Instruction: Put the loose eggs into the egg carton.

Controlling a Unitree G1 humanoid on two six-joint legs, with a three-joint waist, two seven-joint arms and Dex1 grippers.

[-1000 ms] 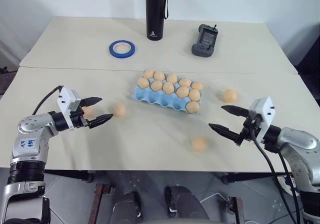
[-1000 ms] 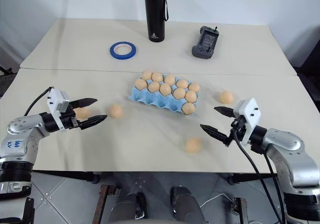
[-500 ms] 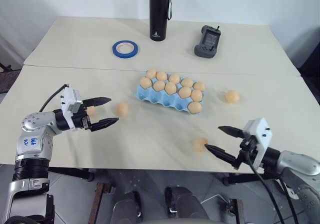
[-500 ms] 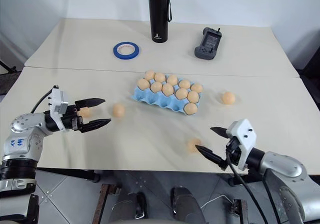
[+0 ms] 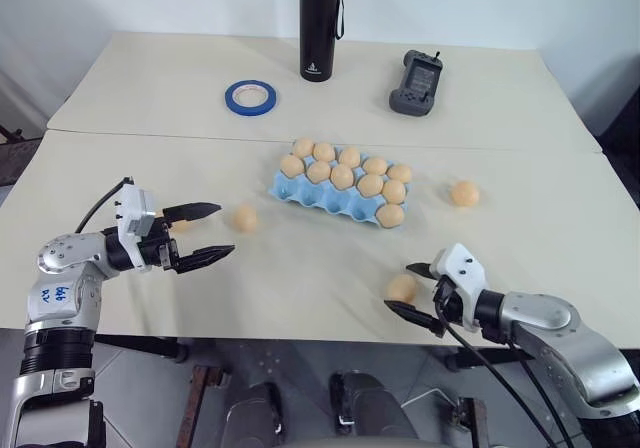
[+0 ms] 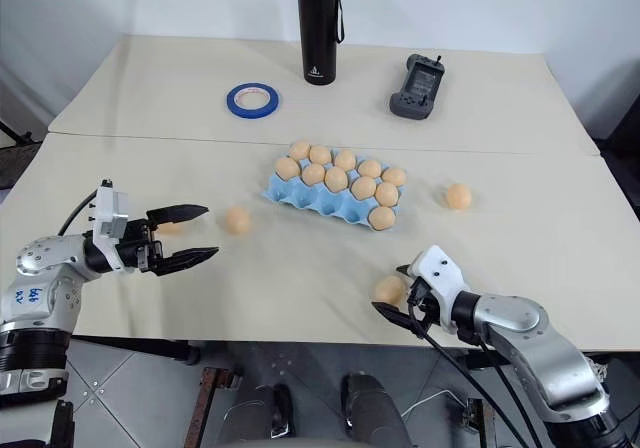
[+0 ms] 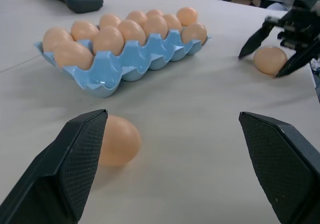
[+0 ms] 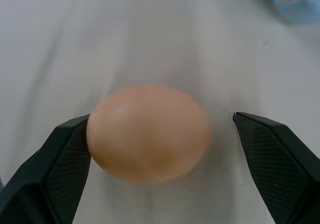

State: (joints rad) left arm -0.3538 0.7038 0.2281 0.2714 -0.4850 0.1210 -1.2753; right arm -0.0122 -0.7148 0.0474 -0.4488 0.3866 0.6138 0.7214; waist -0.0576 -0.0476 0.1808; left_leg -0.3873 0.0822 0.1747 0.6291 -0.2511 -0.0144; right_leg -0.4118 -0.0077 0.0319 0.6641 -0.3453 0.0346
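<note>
Right end effector (image 5: pixel 414 290) lower, astride near egg (image 5: pixel 401 288) (long axis crosswise).

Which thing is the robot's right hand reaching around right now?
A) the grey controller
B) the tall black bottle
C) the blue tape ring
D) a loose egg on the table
D: the right gripper has its jaws open on either side of a loose egg lying on the table, not yet closed on it; the right wrist view shows the egg between them.
</note>
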